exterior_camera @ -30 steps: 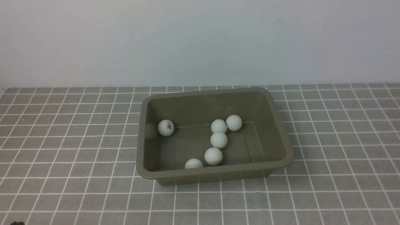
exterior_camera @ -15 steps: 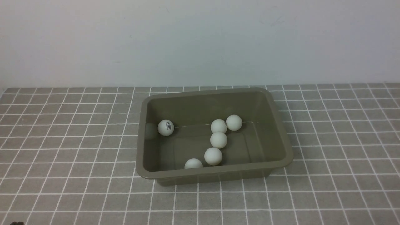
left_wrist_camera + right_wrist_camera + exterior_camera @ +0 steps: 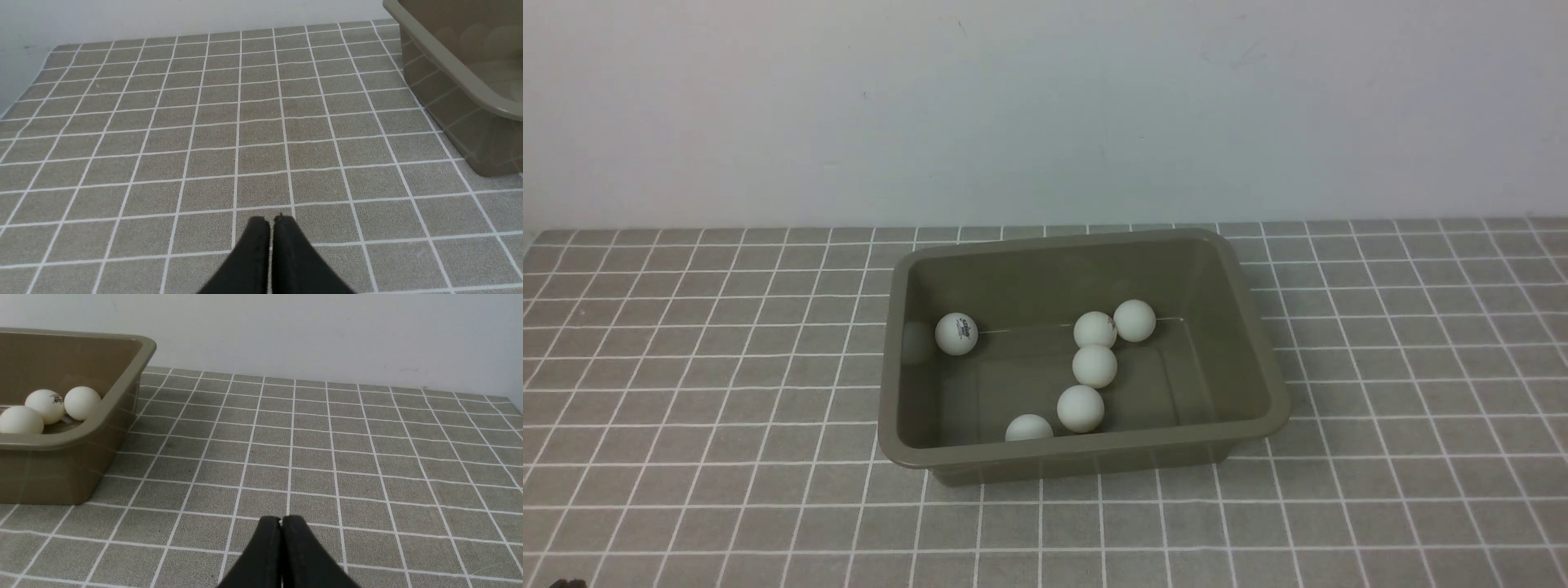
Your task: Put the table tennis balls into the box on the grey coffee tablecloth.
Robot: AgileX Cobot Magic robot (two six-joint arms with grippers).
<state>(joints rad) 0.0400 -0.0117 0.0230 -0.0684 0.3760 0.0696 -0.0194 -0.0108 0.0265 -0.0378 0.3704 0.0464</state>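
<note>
Starting left: left pincer [image 3: 271,219] clenched on nothing, over grey coffee tablecloth [image 3: 703,367]. Centre — box [image 3: 1086,457] rests on the cloth, all six table tennis balls [image 3: 1094,365] inside. Right pincer [image 3: 281,518] clenched, likewise empty — over bare cloth.

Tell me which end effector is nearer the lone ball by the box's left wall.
Left. The left end effector sits shut over the cloth outside the box on its left side, where that ball rests; the right end effector is beyond the opposite wall.
</note>
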